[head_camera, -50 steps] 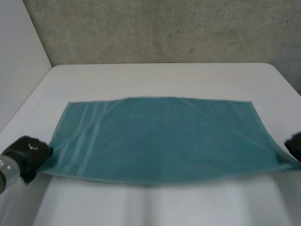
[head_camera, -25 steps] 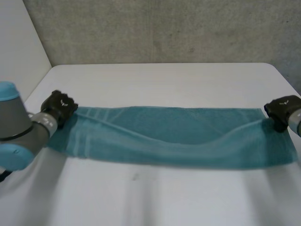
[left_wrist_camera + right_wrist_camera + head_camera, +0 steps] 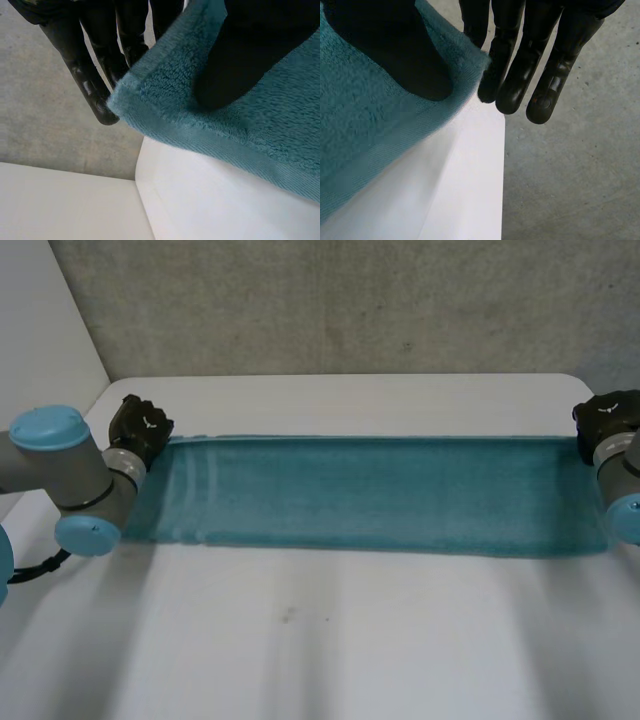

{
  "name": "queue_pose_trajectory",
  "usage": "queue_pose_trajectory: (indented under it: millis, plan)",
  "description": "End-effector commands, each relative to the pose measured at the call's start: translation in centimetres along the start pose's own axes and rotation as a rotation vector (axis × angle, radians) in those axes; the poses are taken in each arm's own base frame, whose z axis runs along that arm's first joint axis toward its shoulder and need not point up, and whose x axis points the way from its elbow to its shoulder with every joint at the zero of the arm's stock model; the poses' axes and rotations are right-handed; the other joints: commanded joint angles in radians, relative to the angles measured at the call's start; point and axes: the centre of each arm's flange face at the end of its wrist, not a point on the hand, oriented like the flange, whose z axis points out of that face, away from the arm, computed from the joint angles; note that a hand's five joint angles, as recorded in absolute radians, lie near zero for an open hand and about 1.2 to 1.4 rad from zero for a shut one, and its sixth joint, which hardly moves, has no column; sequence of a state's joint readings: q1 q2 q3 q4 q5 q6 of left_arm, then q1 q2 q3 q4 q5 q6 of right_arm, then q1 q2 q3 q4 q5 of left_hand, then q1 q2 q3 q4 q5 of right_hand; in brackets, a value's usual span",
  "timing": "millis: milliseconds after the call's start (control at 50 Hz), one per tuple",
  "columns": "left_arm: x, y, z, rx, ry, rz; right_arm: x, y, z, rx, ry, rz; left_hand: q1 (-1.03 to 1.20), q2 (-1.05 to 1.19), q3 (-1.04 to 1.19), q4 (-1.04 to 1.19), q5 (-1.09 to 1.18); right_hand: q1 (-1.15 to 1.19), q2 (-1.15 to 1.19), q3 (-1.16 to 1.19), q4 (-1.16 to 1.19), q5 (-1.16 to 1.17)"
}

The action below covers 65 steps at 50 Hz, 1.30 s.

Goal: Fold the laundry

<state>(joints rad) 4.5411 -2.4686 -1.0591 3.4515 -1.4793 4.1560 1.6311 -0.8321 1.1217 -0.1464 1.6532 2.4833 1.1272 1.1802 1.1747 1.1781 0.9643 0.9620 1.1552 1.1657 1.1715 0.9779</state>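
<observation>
A teal towel (image 3: 370,495) lies folded in a long band across the white table (image 3: 330,640). My left hand (image 3: 142,426) is at the band's far left corner. In the left wrist view its thumb (image 3: 240,55) presses the towel corner (image 3: 150,100) against the fingers (image 3: 95,85) beneath, a pinch. My right hand (image 3: 608,418) is at the far right corner. In the right wrist view its thumb (image 3: 405,60) lies on the towel corner (image 3: 465,55), with the fingers (image 3: 520,75) under the cloth's edge.
Grey floor shows beyond the table's far edge. The table's right edge (image 3: 502,165) drops to a grey floor (image 3: 580,175) just past my right hand. Bare table lies in front of the towel.
Both hands have carried the towel's near edge up and over to the far edge, folding it in half into a long band. Both arms moved away from me.
</observation>
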Motion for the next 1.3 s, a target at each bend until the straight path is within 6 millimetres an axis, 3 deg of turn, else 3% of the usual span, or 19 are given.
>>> queue_pose_trajectory:
  millis: [20,140,200,300,360,460,540,640,840,1060,1300]
  plan:
    - [1.7,-1.6,-0.8,0.111,-0.005,0.006,-1.8,0.7,0.3,-0.016,-0.028,-0.003,-0.953,-1.006,-1.000,-1.004,-0.964,-0.787,-0.981,-0.991,-0.997,-0.978]
    - [1.2,-3.1,-1.7,0.188,-0.010,0.013,-1.4,0.4,-0.2,-0.018,-0.018,0.005,-0.953,-1.006,-1.000,-1.004,-0.964,-0.787,-0.981,-0.991,-0.997,-0.978]
    - [0.4,-3.6,-2.3,0.196,-0.022,0.014,0.8,-1.5,-1.1,0.021,0.019,0.033,-0.953,-1.006,-1.000,-1.004,-0.964,-0.787,-0.981,-0.991,-0.997,-0.978]
    - [-0.9,-4.3,-4.0,0.195,-0.026,0.012,3.2,-4.5,-4.2,0.098,0.022,0.081,-0.953,-1.006,-1.000,-1.004,-0.964,-0.787,-0.981,-0.991,-0.997,-0.978]
    - [-1.8,-4.4,-5.5,0.179,-0.027,0.010,4.1,-4.9,-5.7,0.121,-0.022,0.086,-0.953,-1.006,-1.000,-1.004,-0.964,-0.787,-0.981,-0.991,-0.997,-0.978]
    - [-2.4,-3.9,-8.6,0.138,-0.001,-0.002,5.3,-3.8,-7.0,0.086,-0.078,0.093,-0.953,-1.006,-1.000,-1.004,-0.964,-0.787,-0.981,-0.991,-0.997,-0.978]
    - [-1.7,-3.6,-11.0,0.110,0.041,-0.030,4.4,-0.5,-9.2,-0.027,-0.290,0.137,-0.953,-1.006,-1.000,-1.004,-0.964,-0.787,-0.981,-0.991,-0.997,-0.978]
    - [-1.3,-3.7,-13.3,0.091,0.075,-0.154,4.5,1.4,-9.4,-0.073,-0.342,0.170,-0.953,-1.006,-1.000,-1.004,-0.964,-0.704,-0.897,-0.908,-0.913,-0.894]
    - [-1.2,-3.3,-14.3,0.048,0.108,-0.344,2.5,6.1,-7.2,-0.107,-0.412,0.222,-0.937,-0.990,-0.985,-0.988,-0.949,-0.419,-0.613,-0.623,-0.629,-0.610]
    - [-1.6,-2.6,-14.1,0.033,0.099,-0.353,3.0,6.7,-6.6,-0.101,-0.386,0.222,-0.931,-0.984,-0.979,-0.982,-0.943,-0.249,-0.442,-0.452,-0.458,-0.439]
    - [-1.4,-2.8,-14.1,0.037,0.104,-0.353,2.2,8.0,-5.9,-0.126,-0.394,0.226,-0.931,-0.984,-0.979,-0.982,-0.943,-0.184,-0.377,-0.388,-0.394,-0.375]
